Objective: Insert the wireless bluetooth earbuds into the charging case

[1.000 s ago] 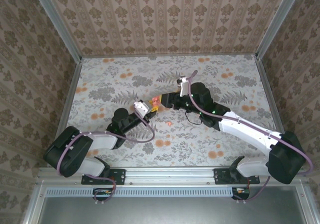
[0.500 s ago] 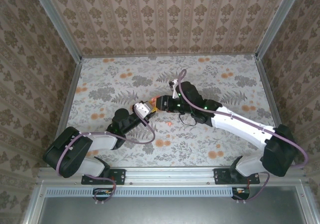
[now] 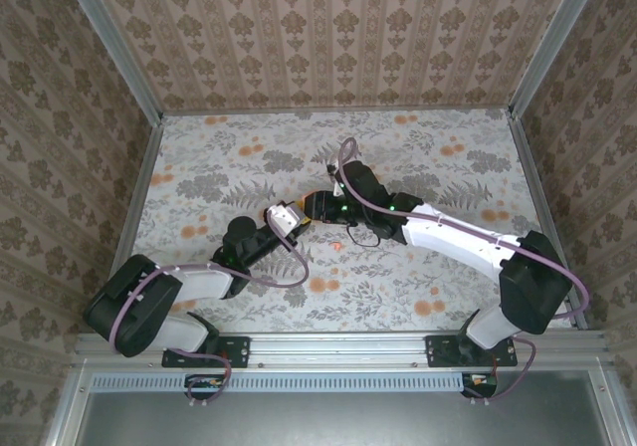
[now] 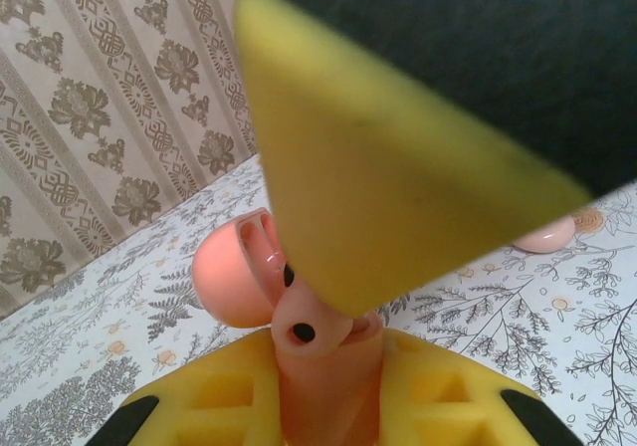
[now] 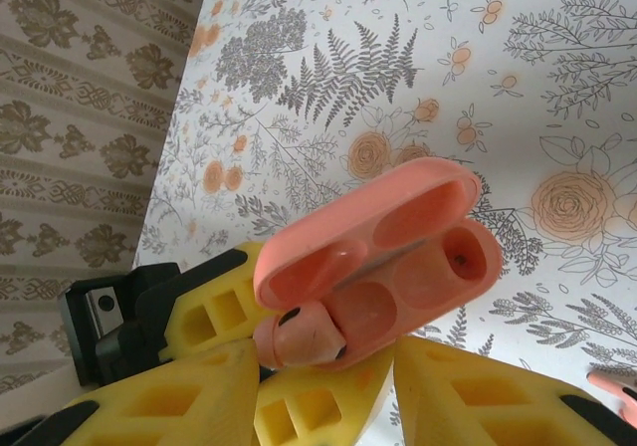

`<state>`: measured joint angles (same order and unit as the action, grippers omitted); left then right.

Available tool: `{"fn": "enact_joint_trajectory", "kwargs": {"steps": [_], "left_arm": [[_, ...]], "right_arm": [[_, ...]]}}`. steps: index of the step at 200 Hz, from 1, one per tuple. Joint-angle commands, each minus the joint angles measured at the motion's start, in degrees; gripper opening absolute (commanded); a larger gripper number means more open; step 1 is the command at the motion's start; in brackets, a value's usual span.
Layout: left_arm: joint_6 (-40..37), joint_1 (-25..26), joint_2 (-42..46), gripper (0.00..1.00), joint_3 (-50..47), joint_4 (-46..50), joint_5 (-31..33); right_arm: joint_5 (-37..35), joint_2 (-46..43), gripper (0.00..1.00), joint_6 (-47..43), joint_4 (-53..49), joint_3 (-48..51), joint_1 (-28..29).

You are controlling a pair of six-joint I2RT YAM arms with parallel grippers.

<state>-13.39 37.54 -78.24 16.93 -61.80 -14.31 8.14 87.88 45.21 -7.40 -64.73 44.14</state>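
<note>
While the case (image 5: 398,267) is held open in the air above the middle of the tabletop (image 3: 448,147), one earbud (image 5: 304,336) sits tilted in the well at its end nearest the left fingers (image 4: 219,396). The earbud's rounded, dark-spotted tip sticks out of the well. The lid (image 4: 234,277) is hinged back, its hollow side up. The left fingers are clamped on the case's body from both sides.

The right fingers (image 5: 488,396) stand partly apart just over that same end of the case and grip nothing. Seen from the left wrist, one of them hangs right above the seated earbud; whether it touches cannot be told.

A second earbud (image 3: 339,245) lies loose on the tabletop, near the case but apart from it, toward the near edge and a little to the right.
</note>
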Motion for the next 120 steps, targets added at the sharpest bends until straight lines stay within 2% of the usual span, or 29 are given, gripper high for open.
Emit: {"fn": "enact_joint_trajectory", "kwargs": {"steps": [1, 97, 120], "left_arm": [[-1.07, 0.34, 1.51, 0.05, -0.36, 0.92, -0.74], [-1.05, 0.43, 2.73, 0.05, 0.14, 2.20, -1.08], [-1.25, 0.39, 3.31, 0.05, 0.29, 3.03, -1.21]], "right_arm": [[1.42, 1.07, 0.41, 0.73, 2.00, -1.81, 0.19], [2.41, 2.49, 0.40, 0.98, 2.48, -1.98, 0.25], [2.36, 2.87, 0.35, 0.84, 2.48, -2.16, 0.29]]}}
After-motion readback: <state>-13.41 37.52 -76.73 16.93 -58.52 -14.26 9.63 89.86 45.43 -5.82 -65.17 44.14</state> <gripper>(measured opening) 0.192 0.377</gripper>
